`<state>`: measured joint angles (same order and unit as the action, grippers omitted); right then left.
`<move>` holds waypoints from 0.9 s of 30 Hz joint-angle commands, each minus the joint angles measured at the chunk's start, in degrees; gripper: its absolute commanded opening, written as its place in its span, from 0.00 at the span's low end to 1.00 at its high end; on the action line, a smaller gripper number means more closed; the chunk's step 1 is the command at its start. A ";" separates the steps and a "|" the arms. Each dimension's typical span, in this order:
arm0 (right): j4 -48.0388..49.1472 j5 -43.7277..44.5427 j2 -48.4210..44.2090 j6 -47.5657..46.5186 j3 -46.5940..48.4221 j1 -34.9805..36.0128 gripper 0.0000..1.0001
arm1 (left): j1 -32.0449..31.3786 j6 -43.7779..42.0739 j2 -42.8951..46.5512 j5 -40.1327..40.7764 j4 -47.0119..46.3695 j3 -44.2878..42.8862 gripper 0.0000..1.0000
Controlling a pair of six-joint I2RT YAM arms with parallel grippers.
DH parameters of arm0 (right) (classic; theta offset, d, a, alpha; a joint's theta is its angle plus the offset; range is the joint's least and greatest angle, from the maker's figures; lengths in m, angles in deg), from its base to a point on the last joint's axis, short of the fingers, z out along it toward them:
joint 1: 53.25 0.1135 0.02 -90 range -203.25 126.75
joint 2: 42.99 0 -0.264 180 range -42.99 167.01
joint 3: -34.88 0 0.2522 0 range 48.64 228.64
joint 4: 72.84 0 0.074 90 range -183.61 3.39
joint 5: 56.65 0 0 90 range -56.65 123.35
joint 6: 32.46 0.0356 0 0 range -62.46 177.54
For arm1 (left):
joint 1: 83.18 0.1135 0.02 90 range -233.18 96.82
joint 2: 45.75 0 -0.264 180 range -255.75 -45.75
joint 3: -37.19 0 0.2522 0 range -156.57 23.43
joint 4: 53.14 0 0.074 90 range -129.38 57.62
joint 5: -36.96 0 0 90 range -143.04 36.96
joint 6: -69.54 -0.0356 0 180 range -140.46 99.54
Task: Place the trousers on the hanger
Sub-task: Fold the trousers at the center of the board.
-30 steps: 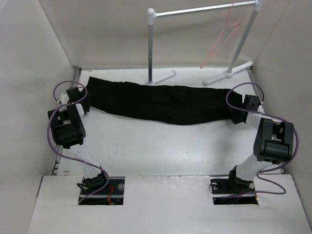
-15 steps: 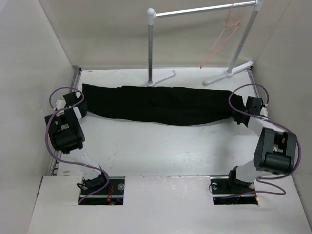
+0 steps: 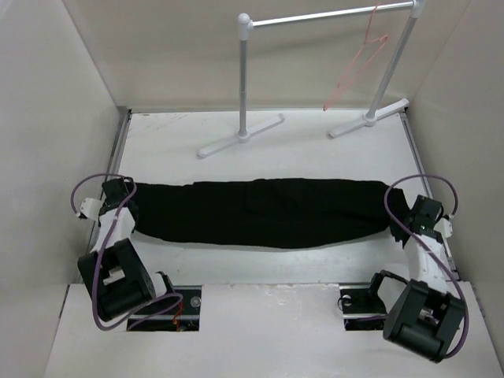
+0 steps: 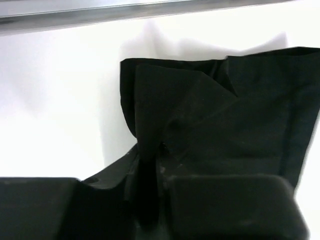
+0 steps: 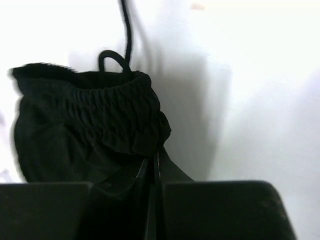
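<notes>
The black trousers [image 3: 260,213] lie stretched left to right across the near half of the table. My left gripper [image 3: 130,206] is shut on the leg-cuff end [image 4: 200,105]. My right gripper [image 3: 398,219] is shut on the elastic waistband end [image 5: 100,112], whose drawstring loop [image 5: 112,57] pokes out. The pink wire hanger [image 3: 358,63] hangs from the right end of the white rack's top bar [image 3: 331,16], far behind the trousers and apart from them.
The white tubular rack stands at the back, its left post [image 3: 244,79] and foot [image 3: 240,135] near the middle and its right foot [image 3: 368,118] toward the right wall. Walls close in the left and right sides. Both arm bases sit at the near edge.
Both grippers have pulled the trousers from the rack's feet toward the near edge, holding them stretched. The arms folded back over their bases. The hanger has not moved.
</notes>
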<state>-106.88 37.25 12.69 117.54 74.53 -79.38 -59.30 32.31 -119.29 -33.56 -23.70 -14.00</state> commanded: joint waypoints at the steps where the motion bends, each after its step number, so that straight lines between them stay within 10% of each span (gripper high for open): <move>1: -3.10 3.31 -4.52 -1.38 -2.86 -0.99 0.15 | 0.42 -0.92 3.92 8.12 7.16 2.97 0.18; 5: -2.94 4.27 -6.72 -3.31 -2.16 -0.46 0.57 | 1.04 -1.27 8.74 5.39 8.22 2.19 0.57; 9: -5.03 4.80 -5.06 -6.48 1.88 0.51 0.82 | -2.64 -1.62 14.64 4.94 11.99 -5.43 0.76; 15: -4.25 8.31 -2.16 -5.87 -0.13 -1.24 0.87 | -14.06 -5.58 17.46 7.50 14.90 -14.07 0.78; 27: 2.77 5.16 9.26 -7.98 2.76 -1.86 0.91 | -31.99 -4.79 25.54 3.27 11.65 -4.15 0.75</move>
<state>-108.89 44.37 18.79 110.81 75.88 -81.02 -87.91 27.96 -96.84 -30.45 -11.79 -19.27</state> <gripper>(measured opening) 0.907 0.759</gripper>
